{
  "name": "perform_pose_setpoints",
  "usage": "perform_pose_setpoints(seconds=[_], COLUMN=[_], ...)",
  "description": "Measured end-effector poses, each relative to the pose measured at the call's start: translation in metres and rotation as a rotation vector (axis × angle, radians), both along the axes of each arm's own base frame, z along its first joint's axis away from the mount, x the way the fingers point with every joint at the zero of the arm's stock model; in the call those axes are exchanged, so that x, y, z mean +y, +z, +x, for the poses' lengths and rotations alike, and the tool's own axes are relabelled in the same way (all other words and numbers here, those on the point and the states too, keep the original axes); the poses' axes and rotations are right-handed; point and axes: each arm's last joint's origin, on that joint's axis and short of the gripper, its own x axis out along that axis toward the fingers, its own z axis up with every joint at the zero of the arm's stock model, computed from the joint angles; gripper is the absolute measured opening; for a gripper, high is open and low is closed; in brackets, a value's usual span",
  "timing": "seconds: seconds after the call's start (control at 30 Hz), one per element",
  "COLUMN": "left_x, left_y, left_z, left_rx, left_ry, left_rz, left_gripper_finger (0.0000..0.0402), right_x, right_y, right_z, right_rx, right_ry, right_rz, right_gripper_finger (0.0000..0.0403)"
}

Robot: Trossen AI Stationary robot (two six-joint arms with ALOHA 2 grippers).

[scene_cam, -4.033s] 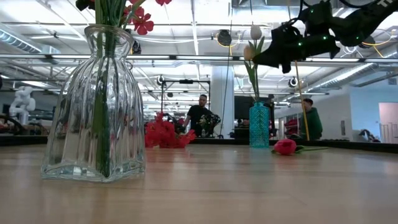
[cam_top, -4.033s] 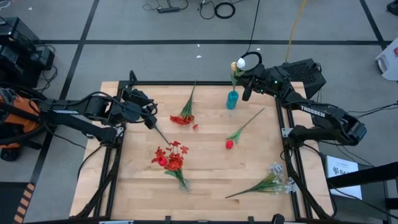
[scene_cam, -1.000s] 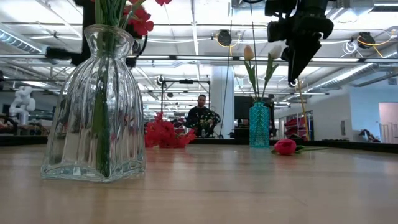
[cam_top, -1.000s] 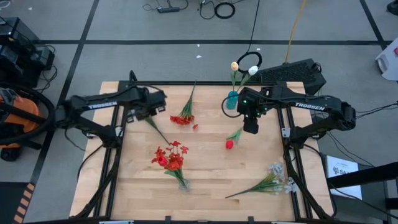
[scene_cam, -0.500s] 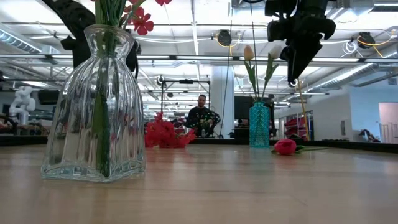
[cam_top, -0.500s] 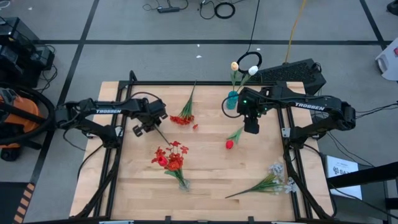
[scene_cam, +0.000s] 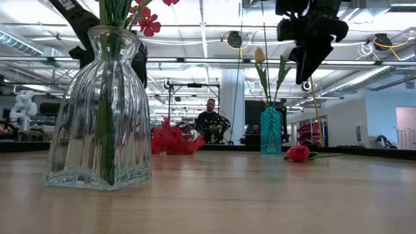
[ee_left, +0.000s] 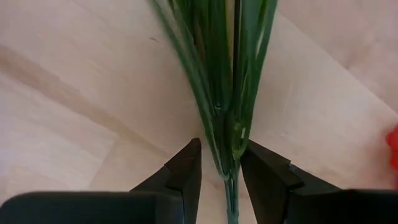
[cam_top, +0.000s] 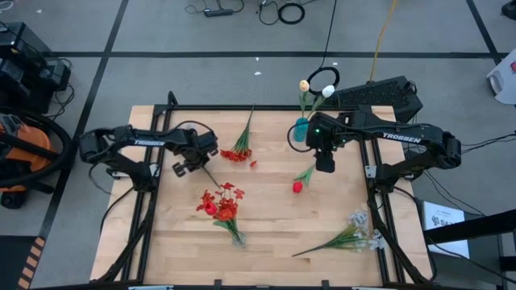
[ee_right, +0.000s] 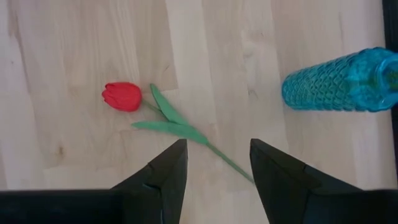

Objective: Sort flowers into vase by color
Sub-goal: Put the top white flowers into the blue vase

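A clear glass vase (scene_cam: 97, 110) near the table's near edge (cam_top: 236, 235) holds red blossoms (cam_top: 219, 201). Long green stalks (cam_top: 205, 171) slant from it toward the far left. My left gripper (cam_top: 191, 165) is on those stalks (ee_left: 224, 118). A teal vase (cam_top: 301, 129) at the far edge holds cream tulip buds (cam_top: 305, 84). My right gripper (cam_top: 324, 167) hangs open above the stalk of a red tulip (ee_right: 122, 96) lying flat on the table (cam_top: 297, 187). My left gripper (ee_left: 221, 146) has the green stalks (ee_left: 225, 163) between its two still-open fingers, which stand one on each side and lie across them. It comes from above, pointing down. The stalks run on slanting toward the clear vase, lying on the table here.
A red blossom cluster (cam_top: 236, 153) lies flat between the arms toward the far edge. A white spray (cam_top: 355, 235) lies near the right near corner. A black frame (cam_top: 157, 201) borders the table. People show in the room beyond (scene_cam: 209, 120).
My left gripper has moved from the far-left part of the table toward the near edge and down onto the green stalks, then stayed there. The flowers and vases have kept their places.
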Motion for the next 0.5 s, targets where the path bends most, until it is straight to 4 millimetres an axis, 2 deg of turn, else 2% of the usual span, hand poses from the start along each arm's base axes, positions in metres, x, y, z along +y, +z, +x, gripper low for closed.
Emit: perform_pose_setpoints(seconds=[0.13, 0.3, 0.4, 0.5], left_x=[0.001, 0.002, 0.001, 0.002], left_y=[-0.007, -0.006, 0.0, 0.02], left_z=[0.004, 0.005, 0.004, 0.006], left_rx=[0.0, -0.015, -0.039, -0.108], left_ry=[-0.054, -0.11, -0.156, -0.211], left_rz=[-0.016, -0.003, -0.005, 0.073], left_gripper_finger=[0.0092, 0.0016, 0.0015, 0.0012], right_x=[-0.001, -0.001, -0.002, -0.002], right_y=[0.001, 0.002, 0.002, 0.003], right_z=[0.002, 0.004, 0.005, 0.008], right_rx=[-0.021, -0.046, -0.059, -0.086], right_ry=[-0.001, -0.002, -0.002, -0.009], right_rz=[-0.006, -0.012, -0.017, -0.021], right_gripper_finger=[0.0167, 0.0167, 0.0167, 0.0167])
